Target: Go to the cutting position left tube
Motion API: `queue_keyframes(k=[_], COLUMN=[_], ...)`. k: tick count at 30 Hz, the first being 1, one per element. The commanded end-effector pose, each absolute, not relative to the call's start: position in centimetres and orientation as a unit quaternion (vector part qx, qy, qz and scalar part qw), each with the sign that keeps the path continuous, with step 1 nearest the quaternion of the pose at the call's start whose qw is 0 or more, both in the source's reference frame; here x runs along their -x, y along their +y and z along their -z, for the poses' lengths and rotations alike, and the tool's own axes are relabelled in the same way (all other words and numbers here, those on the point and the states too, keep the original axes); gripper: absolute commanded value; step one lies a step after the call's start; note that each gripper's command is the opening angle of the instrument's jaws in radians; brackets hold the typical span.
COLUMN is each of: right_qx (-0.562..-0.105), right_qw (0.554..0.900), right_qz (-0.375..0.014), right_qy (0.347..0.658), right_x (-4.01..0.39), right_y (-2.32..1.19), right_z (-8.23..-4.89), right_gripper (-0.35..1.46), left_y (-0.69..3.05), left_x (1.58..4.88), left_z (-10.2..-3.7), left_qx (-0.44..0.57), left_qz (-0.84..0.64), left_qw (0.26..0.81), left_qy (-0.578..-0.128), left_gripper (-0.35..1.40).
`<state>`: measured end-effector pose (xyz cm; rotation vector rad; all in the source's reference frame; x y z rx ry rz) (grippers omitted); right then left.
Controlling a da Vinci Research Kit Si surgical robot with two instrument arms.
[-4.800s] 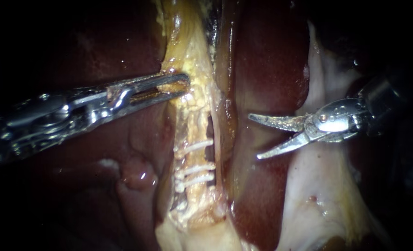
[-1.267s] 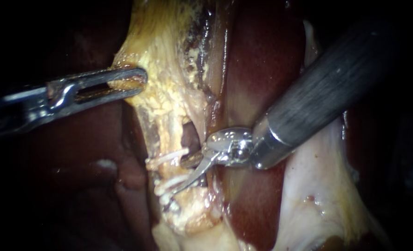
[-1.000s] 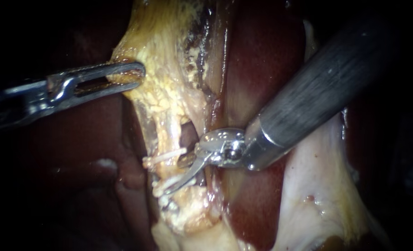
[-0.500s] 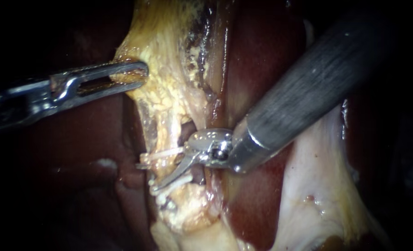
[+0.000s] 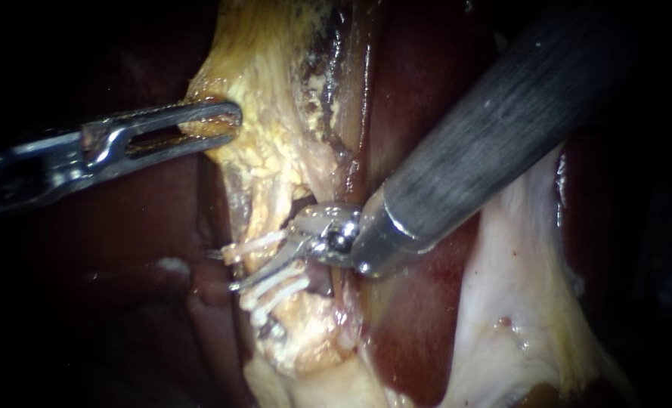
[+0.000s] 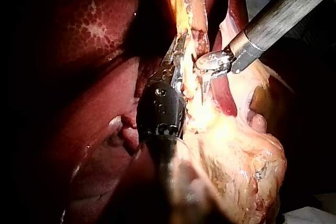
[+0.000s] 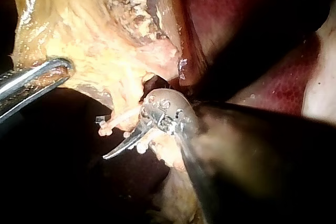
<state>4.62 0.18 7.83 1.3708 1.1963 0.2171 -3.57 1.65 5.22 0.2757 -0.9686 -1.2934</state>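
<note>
The left tube (image 5: pixel 264 219) runs down from the yellow gallbladder tissue (image 5: pixel 275 91). It carries one white clip (image 5: pixel 252 245) above and two clips (image 5: pixel 279 291) below. My right instrument (image 5: pixel 237 270) reaches in from the upper right. Its blades are open across the tube, in the gap between the upper clip and the lower pair. One blade lies in front of the tube; the other is mostly hidden behind it. My left instrument (image 5: pixel 230 121) is shut on the gallbladder tissue higher up, holding it leftward. The right wrist view shows the front blade (image 7: pixel 118 145) just under the upper clip (image 7: pixel 118 119).
Dark red liver (image 5: pixel 419 75) lies behind and on both sides. A thin second strand (image 5: pixel 339 295) runs just right of the clipped tube, under the right instrument's wrist. Pale tissue (image 5: pixel 517 264) spreads at the lower right. The right shaft (image 5: pixel 502 121) crosses the upper right.
The right instrument came in from the right and slid its open blades leftward across the tube between the clips. The left instrument has drawn the gallbladder tissue left and holds steady.
</note>
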Motion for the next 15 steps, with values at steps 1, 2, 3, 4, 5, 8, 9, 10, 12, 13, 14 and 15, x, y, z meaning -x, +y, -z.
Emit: queue_keyframes(k=[1,2,3,4,5,8,9,10,12,13,14,15], right_qx=[-0.592,-0.592,-0.592,-0.592,-0.592,-0.592,-0.592,-0.592,-0.592,-0.592,-0.592,-0.592], right_qw=[0.61,0.61,0.61,0.611,0.611,0.611,0.611,0.611,0.611,0.611,0.611,0.611], right_qz=[-0.095,-0.094,-0.094,-0.094,-0.094,-0.094,-0.094,-0.094,-0.094,-0.094,-0.094,-0.095], right_qy=[0.518,0.518,0.518,0.518,0.518,0.518,0.518,0.518,0.518,0.518,0.518,0.518], right_x=[-4.63,-4.63,-4.64,-4.64,-4.64,-4.64,-4.64,-4.64,-4.64,-4.64,-4.64,-4.64], right_y=[0.16,0.16,0.15,0.15,0.15,0.15,0.15,0.15,0.15,0.15,0.15,0.15], right_z=[-7.84,-7.84,-7.84,-7.85,-7.85,-7.85,-7.85,-7.85,-7.85,-7.85,-7.85,-7.85], right_gripper=[1.26,1.26,1.26,1.26,1.26,1.26,1.26,1.26,1.26,1.26,1.26,1.26], left_y=[1.65,1.65,1.65,1.65,1.65,1.65,1.65,1.65,1.65,1.65,1.65,1.65], left_x=[3.57,3.58,3.58,3.58,3.58,3.58,3.58,3.58,3.58,3.58,3.58,3.58], left_z=[-5.22,-5.22,-5.22,-5.22,-5.22,-5.22,-5.22,-5.22,-5.22,-5.22,-5.22,-5.22], left_qx=[-0.123,-0.123,-0.123,-0.123,-0.123,-0.123,-0.123,-0.123,-0.123,-0.123,-0.123,-0.123], left_qz=[0.577,0.577,0.577,0.577,0.577,0.577,0.577,0.577,0.577,0.577,0.577,0.577], left_qw=[0.683,0.683,0.682,0.682,0.682,0.682,0.682,0.682,0.682,0.682,0.682,0.682], left_qy=[-0.432,-0.432,-0.432,-0.432,-0.432,-0.432,-0.432,-0.432,-0.432,-0.432,-0.432,-0.432], left_gripper=[-0.35,-0.35,-0.35,-0.35,-0.35,-0.35,-0.35,-0.35,-0.35,-0.35,-0.35,-0.35])
